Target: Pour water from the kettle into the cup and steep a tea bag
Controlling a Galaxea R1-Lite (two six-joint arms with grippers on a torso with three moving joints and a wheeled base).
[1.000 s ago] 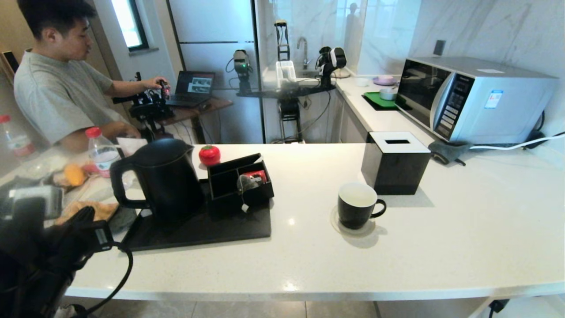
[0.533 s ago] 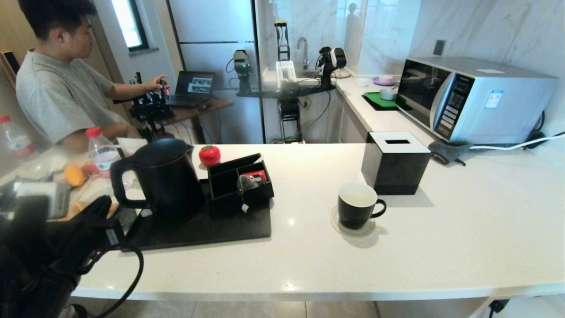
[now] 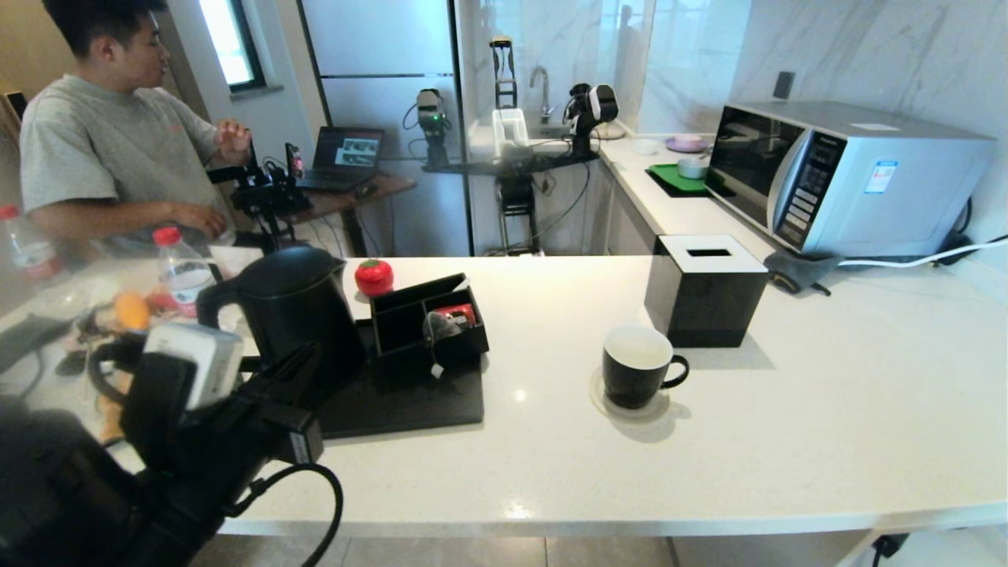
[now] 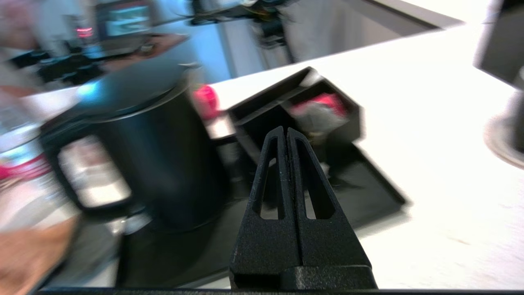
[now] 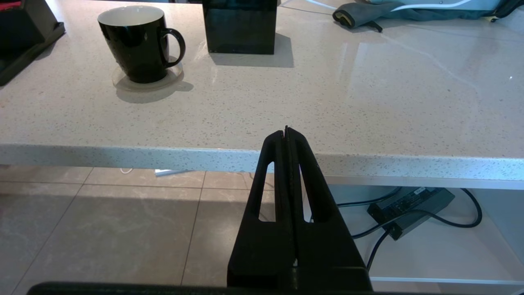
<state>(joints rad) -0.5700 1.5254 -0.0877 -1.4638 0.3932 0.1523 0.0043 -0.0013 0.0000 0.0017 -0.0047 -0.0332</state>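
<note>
Progress: nothing poured yet; cup (image 3: 636,367) white inside, no water visible, no bag in it.
Kettle (image 3: 295,313): upright on the black tray (image 3: 409,405), lid on, loop handle toward the robot's left.
Tea bag (image 3: 441,325): in the black organiser box (image 3: 429,319) on the tray, string and tag hanging over the front wall.
Cup position: on a round coaster (image 3: 630,403), well right of the tray, just in front of the tissue box (image 3: 705,289).
Left gripper (image 4: 285,135): fingers pressed together, empty, over the tray's near edge, kettle handle well off to the left, not touching.
Right gripper (image 5: 286,133): closed, empty, parked below the counter edge (image 5: 163,153), far from the cup.
Left to do: grasp handle, pour, steep bag.
</note>
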